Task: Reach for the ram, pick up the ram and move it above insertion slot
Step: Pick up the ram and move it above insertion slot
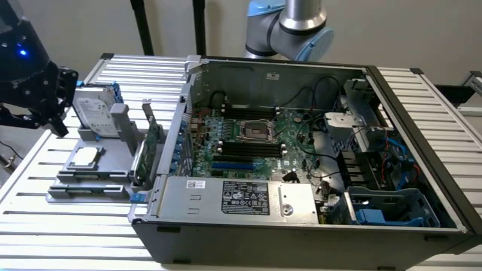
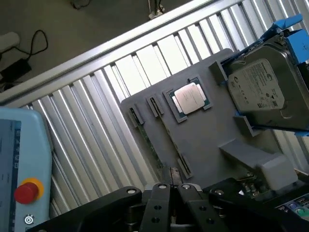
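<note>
Ram [image 2: 148,144] stands on its long edge in a grey holder [image 2: 207,140] on the slatted metal table [image 2: 96,121], caught between small end brackets. From the wrist view it reads as a thin green line. It shares the holder with a square processor chip [image 2: 191,99] lying flat just beside it and a silver hard drive [image 2: 258,89] propped upright further along. In the exterior view the holder sits at that view's left, just outside the open computer case [image 1: 301,226], and a taller green card [image 1: 154,141] stands at the holder's case side.

The gripper [image 2: 174,187] hangs above the near end of the holder. Its fingers are pressed together with nothing between them, and it is apart from the stick. A pale blue pendant with a red button [image 2: 26,191] lies on the table, well away from the holder.

The stick is likely very light and stiff along its length, but thin and easily damaged. Its flat faces carry chips and its lower edge carries contacts, so neither should be squeezed hard or scraped. The sensible hold appears to be across the two flat faces near the middle of the exposed top edge, with the fingers square to the board. That should let it lift straight out of the brackets without tilting or binding. An off-centre grip would probably let it swing.
</note>
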`<state>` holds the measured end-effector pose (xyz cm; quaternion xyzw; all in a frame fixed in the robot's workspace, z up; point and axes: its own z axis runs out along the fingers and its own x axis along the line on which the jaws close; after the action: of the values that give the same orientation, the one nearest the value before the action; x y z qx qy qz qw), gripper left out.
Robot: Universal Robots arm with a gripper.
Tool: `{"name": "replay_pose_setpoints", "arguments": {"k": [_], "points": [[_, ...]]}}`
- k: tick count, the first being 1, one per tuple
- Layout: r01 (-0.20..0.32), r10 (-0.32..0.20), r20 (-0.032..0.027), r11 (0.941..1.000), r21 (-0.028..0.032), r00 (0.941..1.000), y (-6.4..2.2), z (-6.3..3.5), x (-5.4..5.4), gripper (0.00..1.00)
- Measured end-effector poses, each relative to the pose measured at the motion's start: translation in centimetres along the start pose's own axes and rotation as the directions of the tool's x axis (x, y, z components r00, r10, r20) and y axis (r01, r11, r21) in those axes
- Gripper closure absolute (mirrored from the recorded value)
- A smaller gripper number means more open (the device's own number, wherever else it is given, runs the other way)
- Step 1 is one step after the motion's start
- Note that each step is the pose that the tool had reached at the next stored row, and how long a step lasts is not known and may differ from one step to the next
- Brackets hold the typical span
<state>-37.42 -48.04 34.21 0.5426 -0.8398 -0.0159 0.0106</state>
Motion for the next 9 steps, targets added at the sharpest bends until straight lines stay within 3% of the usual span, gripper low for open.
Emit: {"name": "replay_pose_setpoints", "arguments": {"k": [5, 9], "points": [[0.091, -0.091, -0.0035, 0.9959, -0.0001, 0.9959, 0.00, 0.04, 0.00, 0.89], [0.164, -0.164, -0.0063, 0.9865, -0.0005, 0.9865, 0.00, 0.06, 0.00, 0.89]]}}
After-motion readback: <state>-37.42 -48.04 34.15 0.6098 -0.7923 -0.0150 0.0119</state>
